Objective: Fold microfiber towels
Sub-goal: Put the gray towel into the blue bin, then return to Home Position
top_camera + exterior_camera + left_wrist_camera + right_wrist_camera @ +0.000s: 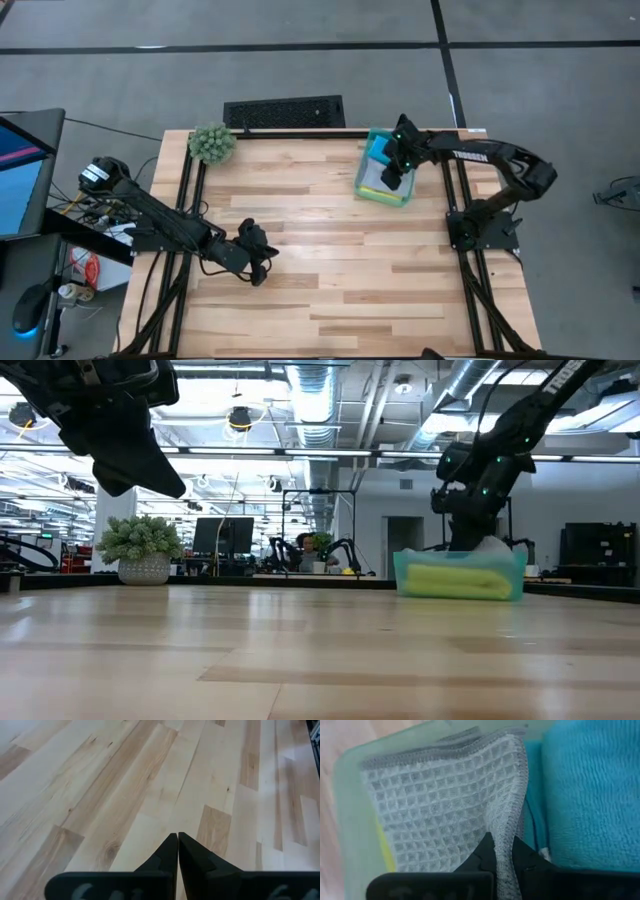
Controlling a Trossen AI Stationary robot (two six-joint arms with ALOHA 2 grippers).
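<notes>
Right gripper [504, 851] is inside the green bin [362, 186], pinching the grey towel [440, 810] edge directly between its fingertips; left gripper [178, 851], closed and empty, is well apart.

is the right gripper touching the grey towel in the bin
Touching. The right wrist view shows the right gripper pinching the grey towel's hemmed edge between its fingers.
</notes>
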